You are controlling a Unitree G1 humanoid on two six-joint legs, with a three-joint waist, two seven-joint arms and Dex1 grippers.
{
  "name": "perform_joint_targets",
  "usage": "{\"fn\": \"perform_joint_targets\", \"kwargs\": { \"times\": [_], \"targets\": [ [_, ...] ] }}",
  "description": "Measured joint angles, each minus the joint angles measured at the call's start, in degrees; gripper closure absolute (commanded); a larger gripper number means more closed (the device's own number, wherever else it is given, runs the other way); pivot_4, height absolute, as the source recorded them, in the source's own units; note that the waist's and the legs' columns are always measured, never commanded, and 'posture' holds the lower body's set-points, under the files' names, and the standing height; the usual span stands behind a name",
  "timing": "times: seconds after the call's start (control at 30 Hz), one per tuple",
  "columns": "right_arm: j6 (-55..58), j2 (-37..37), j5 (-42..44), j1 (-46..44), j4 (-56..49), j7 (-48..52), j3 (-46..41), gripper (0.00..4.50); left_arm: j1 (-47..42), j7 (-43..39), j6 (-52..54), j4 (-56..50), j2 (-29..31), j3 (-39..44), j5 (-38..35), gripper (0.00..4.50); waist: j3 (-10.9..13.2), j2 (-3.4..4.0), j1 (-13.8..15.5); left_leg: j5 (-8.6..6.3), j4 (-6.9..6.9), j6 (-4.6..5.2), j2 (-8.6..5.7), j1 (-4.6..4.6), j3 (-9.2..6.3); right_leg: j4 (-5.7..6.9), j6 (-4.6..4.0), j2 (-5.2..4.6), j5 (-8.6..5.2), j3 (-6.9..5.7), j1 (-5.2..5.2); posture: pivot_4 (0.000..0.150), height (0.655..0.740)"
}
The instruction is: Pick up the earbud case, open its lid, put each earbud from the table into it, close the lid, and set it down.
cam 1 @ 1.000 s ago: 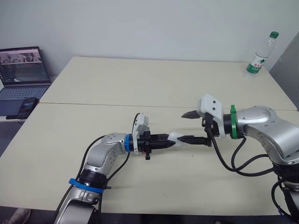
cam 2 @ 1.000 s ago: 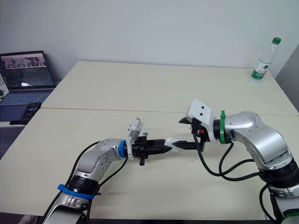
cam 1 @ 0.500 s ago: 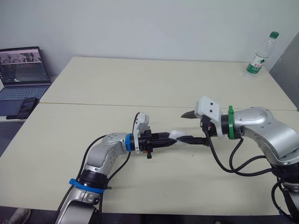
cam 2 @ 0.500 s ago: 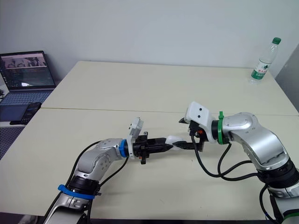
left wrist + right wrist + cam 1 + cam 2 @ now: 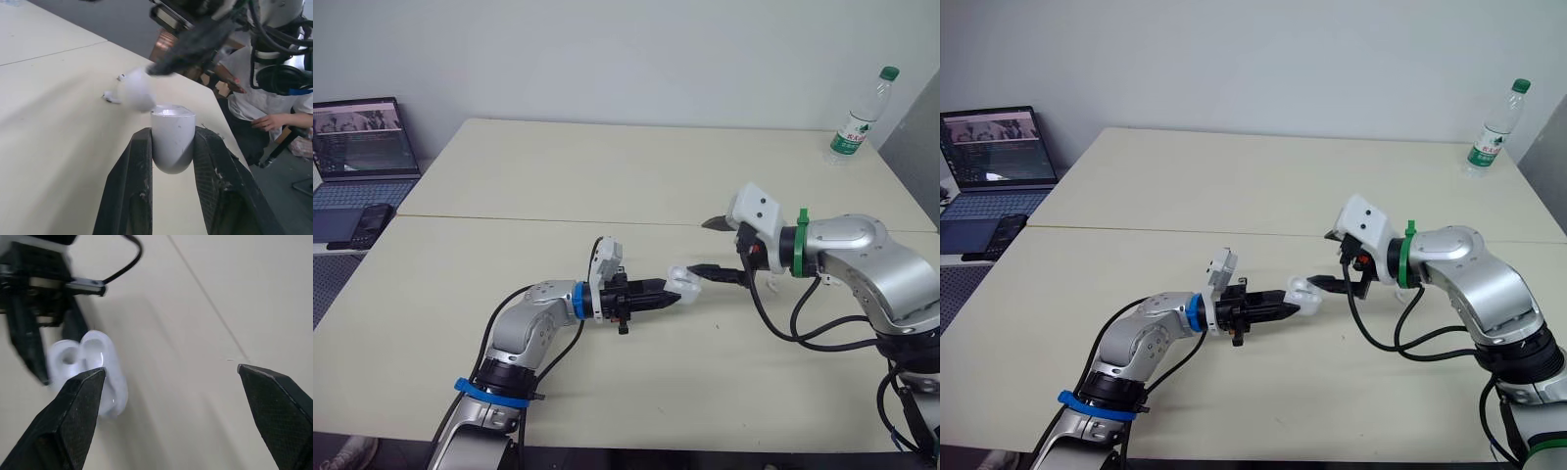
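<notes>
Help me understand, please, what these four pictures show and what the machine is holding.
This is a humanoid robot with two arms, each ending in a two-fingered black gripper. The two wide pictures come from a camera on its head, looking down over a pale table. The two close pictures come from cameras on its wrists, looking along the fingers. The left gripper is shut on a small white earbud case, whose lid stands open. The right gripper is open, with its lower finger reaching that lid. Beyond the case, small white pieces lie on the table, probably the earbuds. A water bottle stands at the far corner and a laptop sits off to the robot's left.
</notes>
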Motion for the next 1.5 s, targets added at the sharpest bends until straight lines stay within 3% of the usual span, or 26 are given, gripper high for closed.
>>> {"fn": "perform_joint_targets", "kwargs": {
  "times": [0.3,0.57,1.17,1.5],
  "targets": [
    [1.89,1.02,1.35,-0.85,0.87,-2.56,-5.55,0.00,0.00,0.13,-0.32,-0.09,0.10,0.03,0.04,3.70,0.00,0.00,0.00,0.00,0.00,0.00,-0.01,0.00,0.00,0.01,0.00,-0.04,0.00,-0.01,0.00,0.150,0.7400],
    [15.01,-5.99,0.06,0.63,12.37,-6.04,-9.36,0.00,2.61,2.77,-5.13,-3.87,1.46,1.20,2.32,3.70,0.00,0.00,-0.08,0.00,-0.02,0.00,-0.07,0.00,0.09,-0.01,-0.01,-0.19,0.00,0.05,0.00,0.150,0.7400],
    [39.41,-5.61,-1.20,-11.03,28.96,-8.69,5.71,0.00,5.07,5.34,-6.36,-7.44,1.71,0.90,2.77,3.70,0.00,0.00,-0.21,0.00,-0.02,0.00,-0.07,0.06,0.17,0.01,0.00,-0.16,0.01,0.12,-0.01,0.150,0.7400],
    [40.77,-0.96,-2.10,-18.04,39.60,-8.69,11.54,0.00,6.77,6.81,-6.50,-8.00,1.57,0.79,2.77,3.70,0.00,0.00,-0.15,0.00,-0.03,0.00,-0.07,0.03,0.14,-0.01,0.00,-0.17,0.01,0.09,-0.01,0.150,0.7400]
  ]
}}
